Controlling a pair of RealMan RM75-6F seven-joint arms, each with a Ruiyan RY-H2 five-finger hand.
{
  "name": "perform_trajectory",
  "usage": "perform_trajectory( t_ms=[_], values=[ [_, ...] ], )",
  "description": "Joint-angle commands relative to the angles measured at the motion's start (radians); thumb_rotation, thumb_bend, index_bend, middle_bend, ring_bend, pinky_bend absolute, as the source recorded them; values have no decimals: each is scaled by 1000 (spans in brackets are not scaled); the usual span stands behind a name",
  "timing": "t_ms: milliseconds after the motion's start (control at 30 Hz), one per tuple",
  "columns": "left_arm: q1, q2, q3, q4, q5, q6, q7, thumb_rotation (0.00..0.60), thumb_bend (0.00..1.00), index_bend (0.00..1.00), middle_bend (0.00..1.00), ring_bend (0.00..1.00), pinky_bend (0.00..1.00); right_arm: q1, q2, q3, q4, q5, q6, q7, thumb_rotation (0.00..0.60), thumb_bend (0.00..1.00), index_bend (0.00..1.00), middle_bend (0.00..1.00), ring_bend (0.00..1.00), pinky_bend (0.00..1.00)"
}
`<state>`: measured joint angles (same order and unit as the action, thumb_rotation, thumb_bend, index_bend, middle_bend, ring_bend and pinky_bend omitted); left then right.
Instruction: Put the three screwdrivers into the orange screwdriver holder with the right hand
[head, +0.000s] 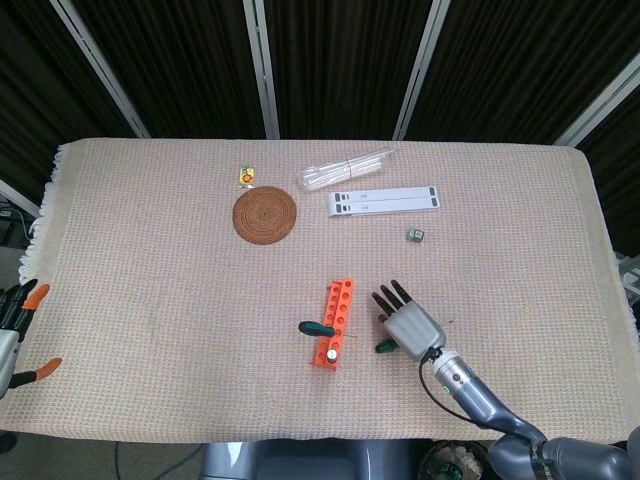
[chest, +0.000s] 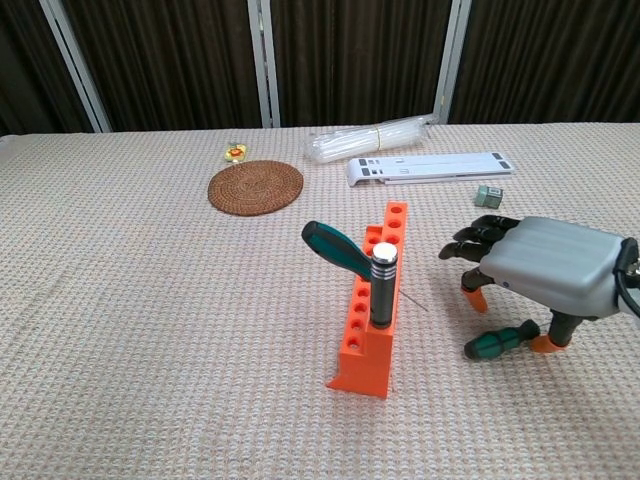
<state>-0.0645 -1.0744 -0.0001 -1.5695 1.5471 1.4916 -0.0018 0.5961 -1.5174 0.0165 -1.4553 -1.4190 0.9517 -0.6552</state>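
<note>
Surface: beige woven cloth (chest: 140, 300) over the table, dark curtains behind.
Right hand (chest: 545, 268): palm down, fingers bent over a green-handled screwdriver (chest: 500, 340) lying on the cloth; grip unclear.
Holder: orange screwdriver holder (chest: 372, 305) just left of it, one screwdriver already standing in it, another lying slanted across it.
Left hand (head: 15, 325): at the table's edge, barely visible, fingers spread open.
Far side: round woven coaster (chest: 256, 186), white strip (chest: 430, 166).

The right hand (chest: 540, 268) covers most of the green screwdriver (chest: 500, 341) near the table's front edge, so only the handle end pokes out. Can't tell if the fingers actually grip it. The left hand (head: 14, 325) is cut off at the head view's left edge.
</note>
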Motion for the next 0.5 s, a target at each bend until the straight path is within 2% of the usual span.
perform_trajectory(
  t_ms=[33,267,500],
  values=[
    [2,0,1,1,-1,0,0,600,81,0,0,0,0,6,0,-2,0,-9,-1,-1,600,80,443,65,0,0],
    [-2,-1,1,-1,1,-3,2,600,83,0,0,0,0,-1,23,-27,-52,-52,38,-70,600,83,445,65,0,0],
    [-3,-1,0,1,1,-2,0,600,82,0,0,0,0,-15,19,-42,-92,-48,56,-152,600,84,447,66,0,0]
  ],
)
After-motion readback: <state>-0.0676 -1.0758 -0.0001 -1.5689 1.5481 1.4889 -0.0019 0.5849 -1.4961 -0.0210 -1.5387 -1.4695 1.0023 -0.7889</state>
